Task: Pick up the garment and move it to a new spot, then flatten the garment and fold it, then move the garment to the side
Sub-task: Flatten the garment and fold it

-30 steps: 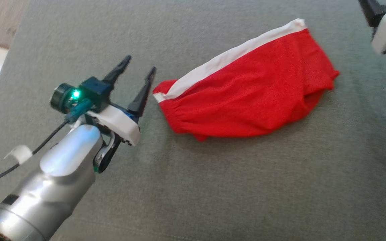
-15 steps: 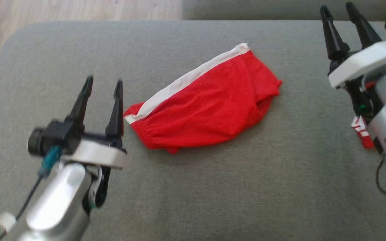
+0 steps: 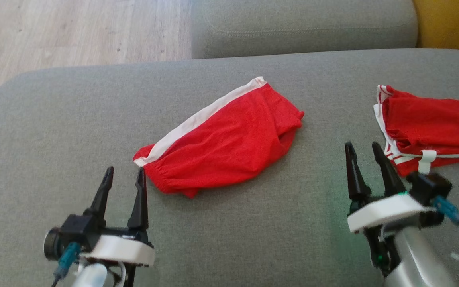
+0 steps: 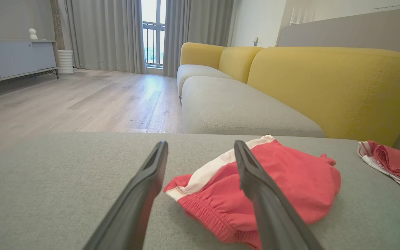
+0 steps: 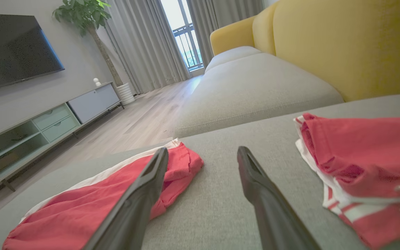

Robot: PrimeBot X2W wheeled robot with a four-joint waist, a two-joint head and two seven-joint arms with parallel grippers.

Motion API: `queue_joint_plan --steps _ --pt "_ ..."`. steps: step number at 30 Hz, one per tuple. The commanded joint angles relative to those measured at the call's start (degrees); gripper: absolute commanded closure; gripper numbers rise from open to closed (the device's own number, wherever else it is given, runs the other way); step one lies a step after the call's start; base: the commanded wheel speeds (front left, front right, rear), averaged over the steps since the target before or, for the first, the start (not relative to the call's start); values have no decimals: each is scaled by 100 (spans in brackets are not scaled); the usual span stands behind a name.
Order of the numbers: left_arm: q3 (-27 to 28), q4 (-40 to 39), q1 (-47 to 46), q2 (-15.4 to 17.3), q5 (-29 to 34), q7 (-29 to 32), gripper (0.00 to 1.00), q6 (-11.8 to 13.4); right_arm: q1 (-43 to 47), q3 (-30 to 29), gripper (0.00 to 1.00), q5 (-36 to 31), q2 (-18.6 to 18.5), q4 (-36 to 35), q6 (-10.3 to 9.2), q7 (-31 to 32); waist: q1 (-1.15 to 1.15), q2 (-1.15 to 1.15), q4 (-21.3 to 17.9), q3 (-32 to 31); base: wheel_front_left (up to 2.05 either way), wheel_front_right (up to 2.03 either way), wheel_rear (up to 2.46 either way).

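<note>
1. Both arms hang low over the grey cushion (image 3: 253,239). The left gripper (image 3: 126,169) has its jaws spread wide with nothing between them. The right gripper (image 3: 361,144) is just as wide and just as empty.
2. The garment (image 3: 229,141) is a pair of red shorts with a white side stripe (image 3: 201,119), lying rumpled on the cushion. It sits ahead of the left jaws and a shade to their right. Its gathered waistband end (image 4: 200,208) is the part nearest those fingertips, close but not touching. From the right jaws, it lies ahead and well off to the left.
3. A second red garment (image 3: 432,123) with white trim lies just ahead of the right jaws and to their right, very near that fingertip.
4. The shorts are loosely bunched, the stripe on top and a lumpy bunch at the far end. That fits a garment waiting to be picked up, not one already folded and set down.
5. If a grasp is due, my judgement is that the waistband end suits the left jaws best. It is the thickest part and faces them, and a low, level approach should catch both layers.
6. The cloth looks thin and the cushion soft, so the fingers may sink in and pinch upholstery.
7. Either way, the right jaws need to keep clear of the neighbouring garment, which could easily snag.
</note>
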Motion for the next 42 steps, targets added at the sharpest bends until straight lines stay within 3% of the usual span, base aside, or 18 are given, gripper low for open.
queue_joint_plan --steps 1,12,24,30,31,34,42 --pt "297 -139 -158 38 71 -29 0 -26 -118 34 0 -57 51 -258 -4 -62 1 0 -16 -31 0 0 0" --pt "750 -18 45 -415 659 -29 0 -535 454 -408 0 -383 304 -1012 -4 274 1 0 66 22 0 0 0" --pt "948 175 -270 -776 1011 -29 0 -934 93 -795 0 -367 311 -1192 -4 746 1 0 567 537 0 0 0" --pt "1036 265 -407 -921 1097 -29 0 -1074 -457 -913 0 135 312 -549 -4 1211 1 0 852 747 0 0 0" --pt "1056 327 -472 -970 1159 -29 0 -1124 -796 -1021 0 577 312 -48 -4 1461 1 0 976 821 0 0 0" --pt "1040 370 -539 -1027 1209 -29 0 -1171 -1151 -1037 0 961 312 482 -4 1618 1 0 1106 889 0 0 0" --pt "972 437 -644 -1132 1263 -29 0 -1239 -1979 -1141 0 1320 312 1856 -4 1809 1 0 1407 1052 0 0 0"
